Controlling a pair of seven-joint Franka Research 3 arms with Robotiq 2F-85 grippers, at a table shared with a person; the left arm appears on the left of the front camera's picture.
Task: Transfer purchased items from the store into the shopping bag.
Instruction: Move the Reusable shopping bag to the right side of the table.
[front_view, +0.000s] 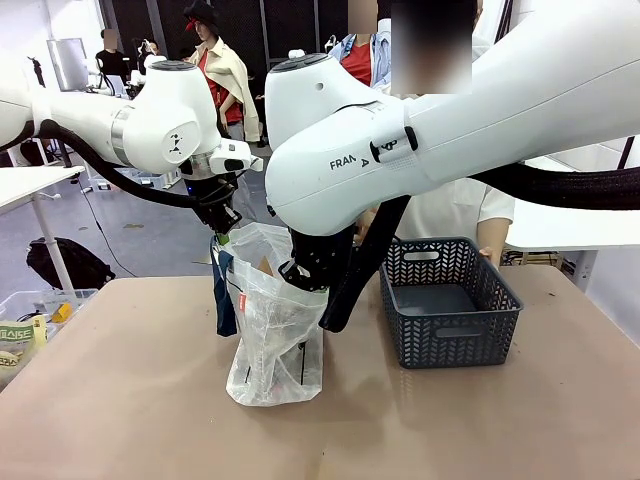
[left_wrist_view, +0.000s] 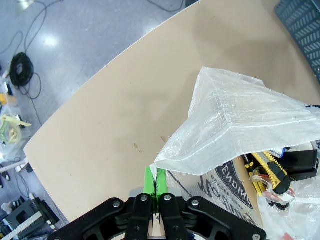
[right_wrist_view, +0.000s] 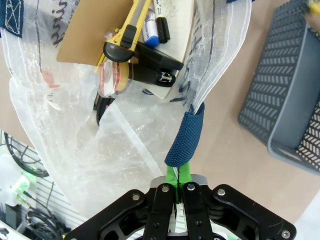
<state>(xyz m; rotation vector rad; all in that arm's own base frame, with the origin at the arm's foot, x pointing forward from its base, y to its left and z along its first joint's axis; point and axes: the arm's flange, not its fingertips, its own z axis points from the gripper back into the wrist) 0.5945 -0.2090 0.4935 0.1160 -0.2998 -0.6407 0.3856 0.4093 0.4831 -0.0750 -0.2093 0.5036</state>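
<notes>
The shopping bag (front_view: 272, 335) stands on the table's middle, whitish and crinkly, held open from above by both arms. My left gripper (front_view: 226, 232) is shut on the bag's rim at its left corner; in the left wrist view its green pads (left_wrist_view: 149, 181) pinch the plastic edge of the bag (left_wrist_view: 240, 125). My right gripper (front_view: 298, 277) is shut on the bag's right side; in the right wrist view the gripper (right_wrist_view: 178, 179) clamps the navy strap handle (right_wrist_view: 186, 135). Inside lie a yellow utility knife (right_wrist_view: 131, 26), a marker (right_wrist_view: 156, 29), a tape roll (right_wrist_view: 111, 76) and printed brown card (left_wrist_view: 232, 192).
A dark grey perforated basket (front_view: 450, 300) stands right of the bag, nothing showing in it; it appears as the basket (right_wrist_view: 287, 95) in the right wrist view. A clear bin with packets (front_view: 22, 325) sits at the table's left edge. A person (front_view: 460, 205) stands behind the basket.
</notes>
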